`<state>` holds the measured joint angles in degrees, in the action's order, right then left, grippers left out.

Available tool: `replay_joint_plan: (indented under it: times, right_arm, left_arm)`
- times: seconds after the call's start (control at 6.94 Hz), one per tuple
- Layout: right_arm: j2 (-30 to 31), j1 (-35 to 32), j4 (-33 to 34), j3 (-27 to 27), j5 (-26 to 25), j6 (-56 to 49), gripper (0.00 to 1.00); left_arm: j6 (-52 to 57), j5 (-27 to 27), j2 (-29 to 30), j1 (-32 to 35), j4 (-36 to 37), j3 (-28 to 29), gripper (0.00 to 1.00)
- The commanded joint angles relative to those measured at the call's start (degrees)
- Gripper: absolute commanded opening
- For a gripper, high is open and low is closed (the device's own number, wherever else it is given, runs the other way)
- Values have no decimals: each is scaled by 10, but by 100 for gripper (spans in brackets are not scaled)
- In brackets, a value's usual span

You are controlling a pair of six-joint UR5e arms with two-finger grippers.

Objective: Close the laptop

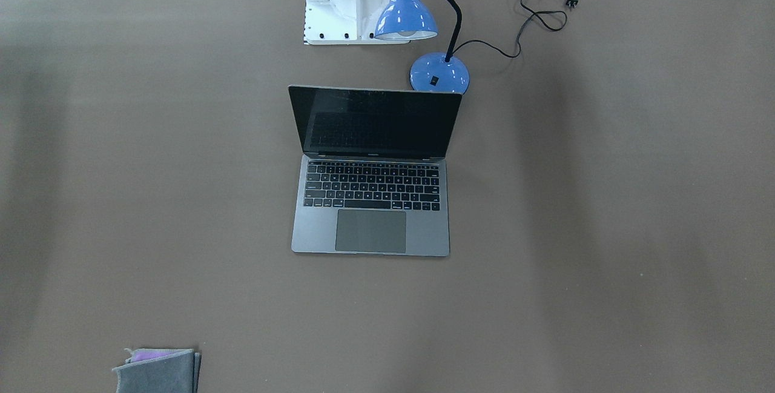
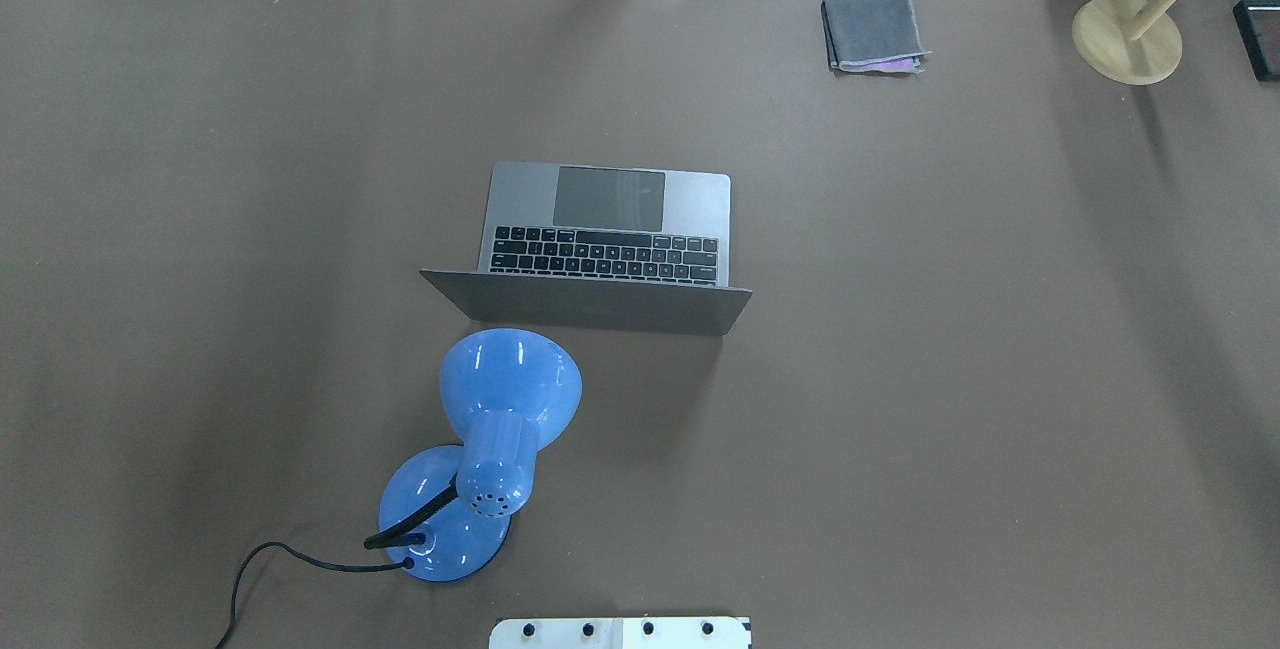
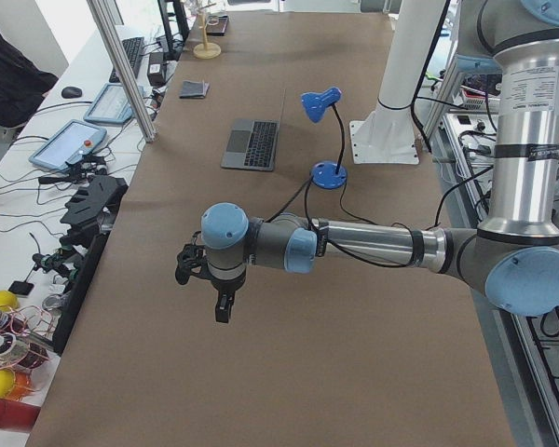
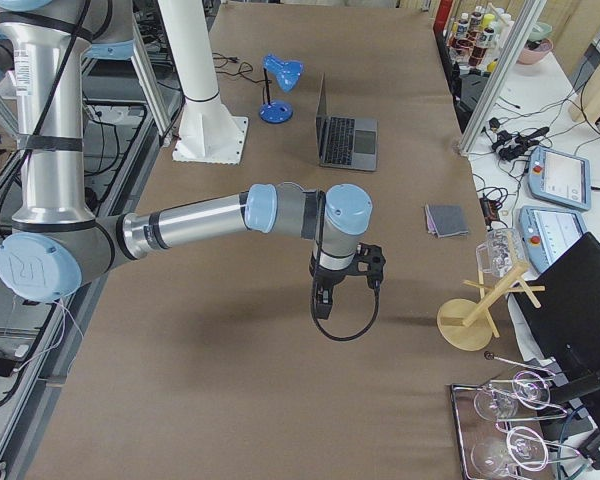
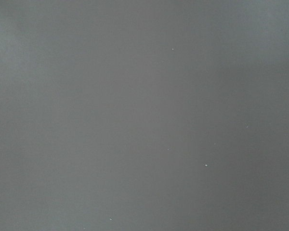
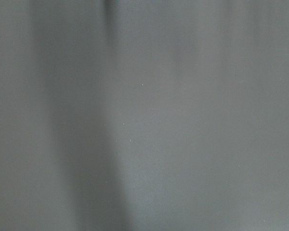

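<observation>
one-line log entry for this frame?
phase: no contact | laptop: open, screen dark | left claw: over table, far from laptop, opening unclear | right claw: likewise | lamp: behind laptop

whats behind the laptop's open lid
A blue desk lamp stands behind the laptop lid, on the robot's side. In the front-facing view the lid's top edge covers the lower edge of the lamp's base.
</observation>
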<state>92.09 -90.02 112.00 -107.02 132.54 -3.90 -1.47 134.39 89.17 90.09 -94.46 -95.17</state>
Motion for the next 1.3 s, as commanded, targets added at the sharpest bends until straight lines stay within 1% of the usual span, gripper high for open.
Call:
replay_joint_plan:
  times: [0.0, 0.58, 0.72, 0.86, 1.01, 1.15]
  right_arm:
    - [-1, -1, 0, 0, 3, -1, 100]
    - [-3, -1, -1, -5, 3, -3, 100]
    - [-23, 1, 0, -3, 3, 5, 100]
    - [-76, 10, 8, 2, 3, 23, 100]
    - [-105, 38, 3, 3, 3, 68, 100]
    - [-138, 78, 0, 1, 3, 154, 100]
  left_arm:
    - [2, 0, -1, 0, -4, -3, 98]
    - [-1, 4, 2, 0, -5, -1, 98]
    - [-9, 4, 13, -1, -1, -2, 98]
    - [-85, 4, 57, -8, 1, 2, 98]
    - [-178, 4, 86, -41, -5, -2, 98]
    - [-272, 4, 110, -94, -6, -15, 98]
